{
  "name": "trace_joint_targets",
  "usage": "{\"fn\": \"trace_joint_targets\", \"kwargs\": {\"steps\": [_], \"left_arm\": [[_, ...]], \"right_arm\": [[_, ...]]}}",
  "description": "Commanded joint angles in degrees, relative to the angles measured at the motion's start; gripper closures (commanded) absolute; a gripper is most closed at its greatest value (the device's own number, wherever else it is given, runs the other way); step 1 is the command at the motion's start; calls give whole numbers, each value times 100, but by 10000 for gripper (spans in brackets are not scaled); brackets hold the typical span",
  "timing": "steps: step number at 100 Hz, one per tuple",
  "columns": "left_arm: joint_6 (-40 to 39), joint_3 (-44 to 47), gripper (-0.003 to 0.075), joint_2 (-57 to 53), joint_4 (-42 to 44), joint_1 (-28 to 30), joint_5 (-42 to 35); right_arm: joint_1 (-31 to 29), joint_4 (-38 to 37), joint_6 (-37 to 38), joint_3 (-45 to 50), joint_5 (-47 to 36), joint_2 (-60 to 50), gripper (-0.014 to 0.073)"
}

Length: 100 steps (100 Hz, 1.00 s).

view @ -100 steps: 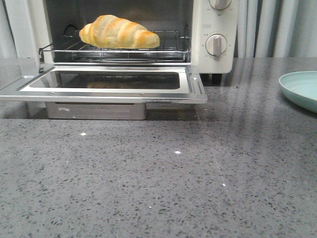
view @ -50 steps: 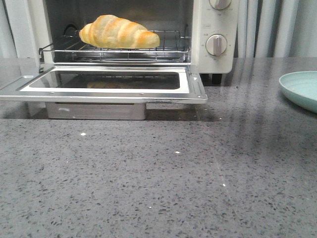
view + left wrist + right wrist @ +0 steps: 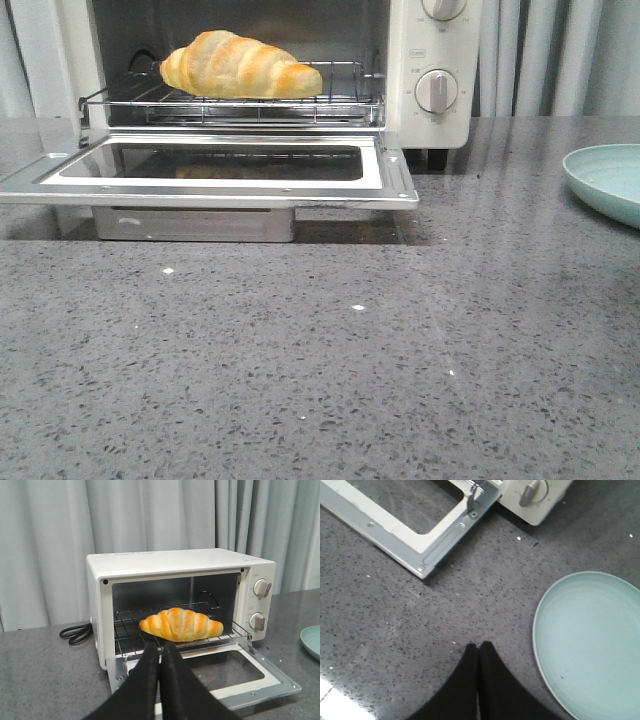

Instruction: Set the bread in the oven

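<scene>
The oven [image 3: 430, 70] stands at the far edge of the worktop [image 3: 330, 370], toward the far left corner. Its cream-white housing carries two round knobs [image 3: 436, 90] on the right side of the front panel. The glass-windowed door [image 3: 215, 170] is folded fully down and lies level, projecting toward the near edge of the worktop. A shallow metal tray [image 3: 195, 223] sits beneath the lowered door.

The bread [image 3: 240, 66] lies on the wire rack [image 3: 340, 105] inside the oven cavity. It rests lengthwise across the rack, near the middle of the opening, with its tapered ends pointing left and right. In the left wrist view the bread [image 3: 181, 624] sits at the front portion of the rack, and nothing is touching it.

A pale green plate [image 3: 610, 180] rests at the right edge of the worktop, well apart from the oven. Nothing lies on it. A black power cord [image 3: 76, 632] is coiled on the worktop beside the left wall of the oven, in front of the grey curtain [image 3: 50, 545].

The left fingers [image 3: 161, 652] are pressed together with no gap and hold nothing; they are positioned in front of the open door. The right fingers [image 3: 479, 652] are likewise pressed together and hold nothing; they hang above bare worktop between the corner of the door [image 3: 422, 555] and the plate [image 3: 592, 640].
</scene>
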Motion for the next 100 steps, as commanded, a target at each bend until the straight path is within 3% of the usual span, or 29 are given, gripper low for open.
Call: {"fn": "trace_joint_targets", "kwargs": {"steps": [1, 23, 59, 100], "left_arm": [[-52, 14, 742, 61, -226, 2, -407], [-52, 307, 742, -349, -294, 2, -662], [-52, 699, 742, -965, -155, 2, -740], [-52, 738, 742, -965, -254, 2, -437]], "right_arm": [[-7, -655, 468, 259, -413, -425, 661], [-7, -1348, 1260, 993, -455, -1540, 661], [-7, -2225, 2183, 1736, 403, -2550, 661], [-7, -2354, 2207, 1915, 853, -2773, 661]]}}
